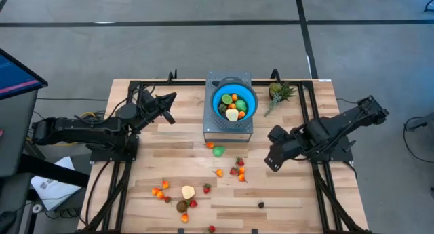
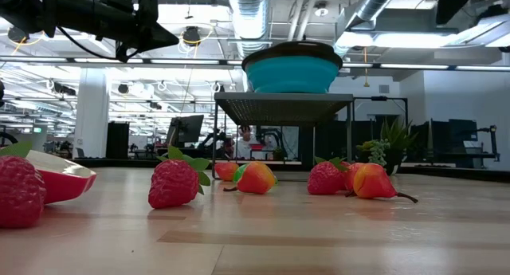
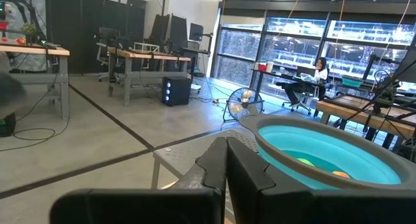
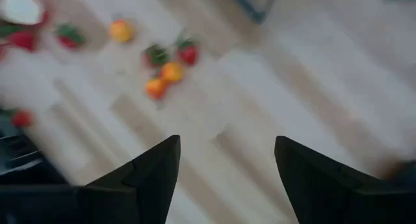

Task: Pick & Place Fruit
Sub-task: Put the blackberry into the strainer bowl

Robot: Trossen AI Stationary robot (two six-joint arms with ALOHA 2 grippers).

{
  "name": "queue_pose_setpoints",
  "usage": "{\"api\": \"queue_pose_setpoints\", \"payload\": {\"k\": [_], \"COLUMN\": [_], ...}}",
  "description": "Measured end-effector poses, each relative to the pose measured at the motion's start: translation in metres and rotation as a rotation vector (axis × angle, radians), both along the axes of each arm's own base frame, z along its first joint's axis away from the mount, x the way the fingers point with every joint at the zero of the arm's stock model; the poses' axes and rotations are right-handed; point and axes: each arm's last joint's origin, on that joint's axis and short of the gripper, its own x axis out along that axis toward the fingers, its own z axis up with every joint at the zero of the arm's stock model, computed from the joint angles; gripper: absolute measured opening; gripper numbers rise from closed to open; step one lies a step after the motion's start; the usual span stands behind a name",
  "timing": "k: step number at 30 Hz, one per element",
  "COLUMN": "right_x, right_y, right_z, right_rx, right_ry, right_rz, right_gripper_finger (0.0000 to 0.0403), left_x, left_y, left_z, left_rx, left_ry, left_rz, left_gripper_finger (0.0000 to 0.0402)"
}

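The right hand [image 1: 272,161] is hanging over the table [image 1: 298,200] with its two fingers spread wide and nothing between them, sitting at about four o'clock from the blue bowl [image 1: 234,102], so this looks like the reach phase of another pick. The nearest targets are lying at about nine o'clock from it: a small cluster of red strawberries and orange fruits [image 1: 238,170], with a green fruit [image 1: 218,151] closer to the grey stand [image 1: 228,131] that is carrying the bowl. More fruit [image 1: 183,197] is lying scattered toward seven o'clock from the bowl, while several pieces [image 1: 232,106] are already sitting inside it. The next move is probably calling for the right hand to line up over one piece of the cluster and descend before closing. The left hand [image 1: 165,106] is waiting fully closed and empty at nine o'clock from the bowl. No brand, label or writing is readable anywhere.
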Motion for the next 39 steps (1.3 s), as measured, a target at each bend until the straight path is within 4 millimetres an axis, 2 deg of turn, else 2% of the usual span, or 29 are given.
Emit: {"api": "queue_pose_setpoints", "payload": {"k": [8, 12, 21, 28, 35, 39], "right_x": [0.011, 0.02, 0.028, 0.031, 0.038, 0.039], "right_y": [0.025, 0.044, 0.103, 0.138, 0.151, 0.152], "right_z": [0.008, 0.003, -0.041, -0.079, -0.108, -0.11], "right_rx": [0.263, 0.328, 0.363, 0.338, 0.316, 0.324], "right_ry": [-0.154, -0.199, -0.068, 0.017, 0.066, 0.07], "right_rz": [-0.093, -0.148, -0.285, -0.368, -0.466, -0.499], "right_gripper_finger": [0.0244, 0.0242, 0.0193, 0.0153, 0.0129, 0.0121], "left_x": [0.0, 0.0, 0.0, 0.0, 0.0, 0.0], "left_y": [0.0, 0.0, 0.0, 0.0, 0.0, 0.0], "left_z": [0.0, 0.0, 0.0, 0.0, 0.0, 0.0], "left_rx": [0.0, 0.0, 0.0, 0.0, 0.0, 0.0], "left_ry": [0.0, 0.0, 0.001, 0.0, 0.0, 0.0], "left_rz": [0.0, 0.0, 0.0, 0.0, 0.0, 0.0], "left_gripper_finger": [0.0002, 0.0002, 0.0002, 0.0002, 0.0002, 0.0002]}}
